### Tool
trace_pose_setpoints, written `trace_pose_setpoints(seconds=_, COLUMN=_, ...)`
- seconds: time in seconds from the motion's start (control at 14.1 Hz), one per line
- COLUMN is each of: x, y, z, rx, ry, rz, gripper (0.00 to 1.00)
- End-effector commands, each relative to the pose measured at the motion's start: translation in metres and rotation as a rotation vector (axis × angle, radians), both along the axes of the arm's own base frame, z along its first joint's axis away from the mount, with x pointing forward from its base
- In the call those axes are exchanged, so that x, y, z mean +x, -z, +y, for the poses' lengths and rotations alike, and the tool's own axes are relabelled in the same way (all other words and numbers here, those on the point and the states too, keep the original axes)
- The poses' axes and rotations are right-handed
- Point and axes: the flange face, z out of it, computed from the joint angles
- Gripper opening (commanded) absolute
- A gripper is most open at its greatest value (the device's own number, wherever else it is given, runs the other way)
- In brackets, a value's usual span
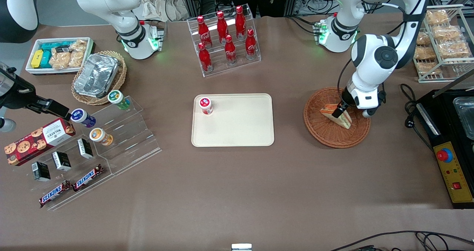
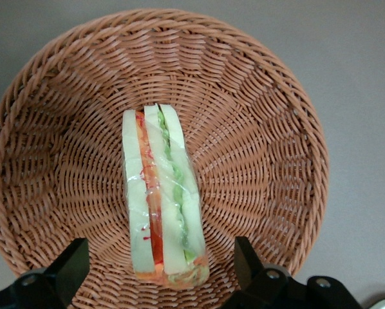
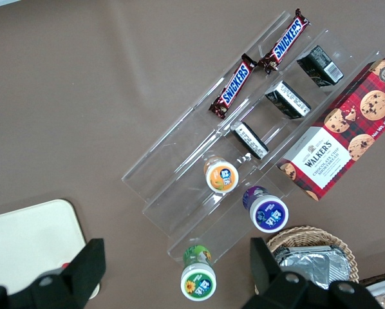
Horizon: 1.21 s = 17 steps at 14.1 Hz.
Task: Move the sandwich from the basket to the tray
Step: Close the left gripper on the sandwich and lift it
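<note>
Warm browns, cream and red on a brown desk (image 1: 237, 191)

Reddish-brown woven basket (image 2: 257, 129); white sandwich (image 2: 160, 199) striped orange-red and green; cream tray (image 1: 237, 129); black gripper (image 2: 160, 270) over the basket.

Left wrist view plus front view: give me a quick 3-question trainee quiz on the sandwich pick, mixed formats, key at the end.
1. True or false: the sandwich lies in the basket.
2. Multiple choice: how does the gripper stand? A) open, one finger on each side of the sandwich, B) shut on the sandwich and lifted, C) open above the tray.
3. Fill in: the only item on the tray is a small red-lidded ____, in a corner.

Key: 1 true; 2 A; 3 jar.
</note>
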Motion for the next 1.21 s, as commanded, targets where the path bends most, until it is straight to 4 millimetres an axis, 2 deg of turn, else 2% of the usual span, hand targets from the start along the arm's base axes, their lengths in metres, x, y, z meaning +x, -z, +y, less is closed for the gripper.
trace_pose_setpoints(seconds=0.0, x=0.002, y=0.017, z=-0.010, rx=-0.005, ry=-0.005, rz=-0.014, gripper=0.99)
trace_pose_setpoints(seconds=0.07, x=0.002, y=0.024, z=-0.011, rx=-0.006, ry=-0.007, rz=-0.003, gripper=0.97)
trace_pose_setpoints(seconds=0.14, x=0.003, y=0.025, z=-0.011, rx=-0.004, ry=-0.003, rz=-0.003, gripper=0.82)
trace_pose_setpoints(seconds=0.28, x=0.004, y=0.020, z=-0.009, rx=0.000, ry=-0.007, rz=-0.012, gripper=0.33)
trace_pose_setpoints(seconds=0.35, x=0.005, y=0.019, z=-0.008, rx=0.001, ry=-0.004, rz=-0.013, gripper=0.15)
trace_pose_setpoints(seconds=0.43, x=0.008, y=0.013, z=-0.006, rx=0.000, ry=-0.008, rz=-0.023, gripper=0.04)
trace_pose_setpoints(seconds=0.5, x=0.010, y=0.008, z=-0.003, rx=0.002, ry=-0.015, rz=-0.021, gripper=0.00)
trace_pose_setpoints(seconds=0.64, x=0.014, y=-0.011, z=-0.003, rx=0.015, ry=-0.006, rz=0.001, gripper=0.00)
trace_pose_setpoints(seconds=0.78, x=0.025, y=-0.039, z=-0.006, rx=0.043, ry=0.008, rz=0.044, gripper=0.00)
trace_pose_setpoints(seconds=0.85, x=0.034, y=-0.057, z=-0.008, rx=0.051, ry=0.009, rz=0.075, gripper=0.00)
trace_pose_setpoints(seconds=1.13, x=0.072, y=-0.155, z=-0.015, rx=0.066, ry=0.026, rz=0.169, gripper=0.00)
